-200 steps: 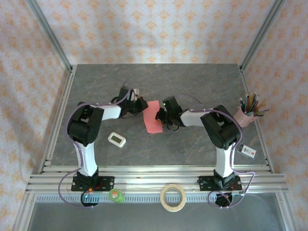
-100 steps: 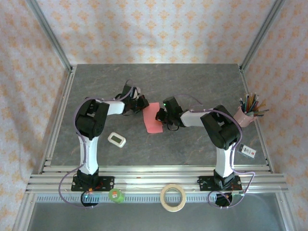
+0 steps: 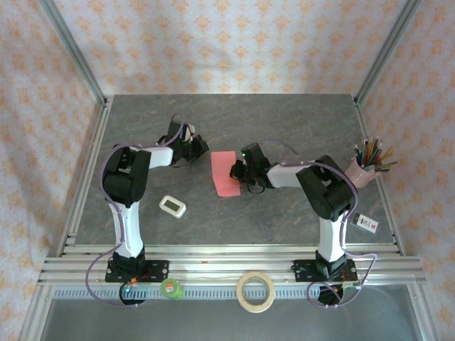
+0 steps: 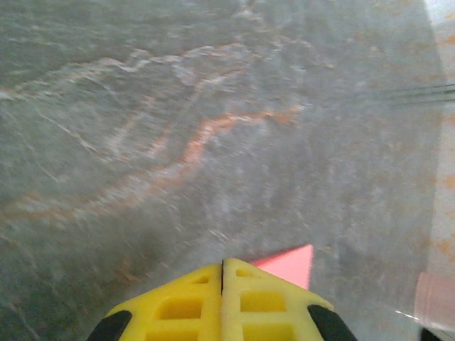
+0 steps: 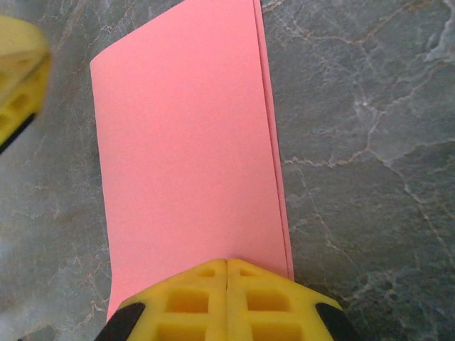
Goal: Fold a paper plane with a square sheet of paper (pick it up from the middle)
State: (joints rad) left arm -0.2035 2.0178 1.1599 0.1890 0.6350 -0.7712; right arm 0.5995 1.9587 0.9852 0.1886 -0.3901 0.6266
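The square sheet of paper [image 3: 223, 175] lies folded in half on the grey table, a pink-red rectangle with two layers slightly offset along one long edge [image 5: 274, 149]. My right gripper [image 3: 237, 172] is shut, and its yellow fingertips [image 5: 226, 261] rest on the paper's near end [image 5: 185, 142]. Just left of the paper's far corner, my left gripper [image 3: 203, 147] is shut and off the sheet. In the left wrist view the shut jaws [image 4: 222, 261] hover over bare table with one pink corner [image 4: 293, 261] peeking out beside them.
A small white gadget [image 3: 172, 206] lies on the table in front of the left arm. A pink cup of pens [image 3: 364, 169] stands at the right edge, with a small card [image 3: 365, 224] nearer. A tape roll [image 3: 256, 292] and a green object [image 3: 171, 288] sit on the front rail.
My left gripper has drawn back left and away from the paper's edge, and the sheet now lies flat as a rectangle. The right gripper has stayed on the paper.
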